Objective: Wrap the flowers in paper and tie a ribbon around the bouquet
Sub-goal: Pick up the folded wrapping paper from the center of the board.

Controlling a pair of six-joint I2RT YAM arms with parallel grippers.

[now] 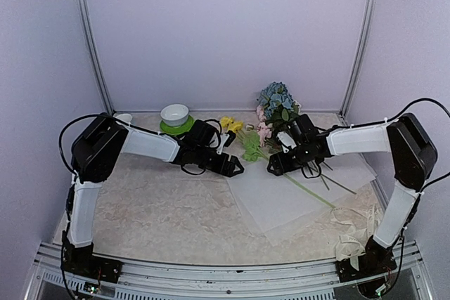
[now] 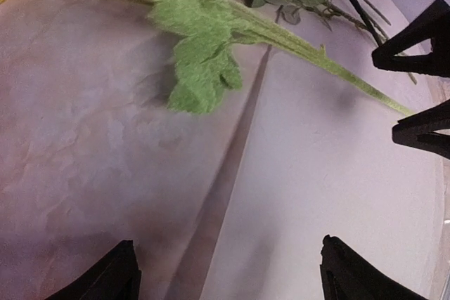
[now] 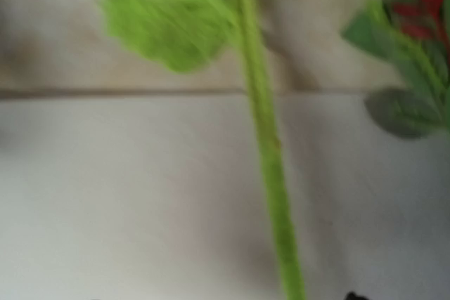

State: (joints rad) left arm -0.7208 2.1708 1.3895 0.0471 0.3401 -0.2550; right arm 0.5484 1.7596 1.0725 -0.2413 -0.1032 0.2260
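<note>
While the 2 pincers stand released and empty, the left gripper [image 1: 235, 168] hangs at the left edge of the paper [image 1: 281, 201], the right gripper [image 1: 273, 168] above the flowers [image 1: 278, 103], whose stalks cross it. Recommendation: pinch only that edge, then fold over without dragging the stalks.

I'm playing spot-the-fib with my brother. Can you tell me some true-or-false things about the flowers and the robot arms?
1. The flowers are already wrapped in the paper. False: they lie loose, and the sheet is still spread out flat.
2. A white bowl sits on a green saucer. True.
3. The left gripper is holding a stem. False: its fingers are apart with nothing between them.
4. The ribbon lies by the right arm's base. True.
</note>
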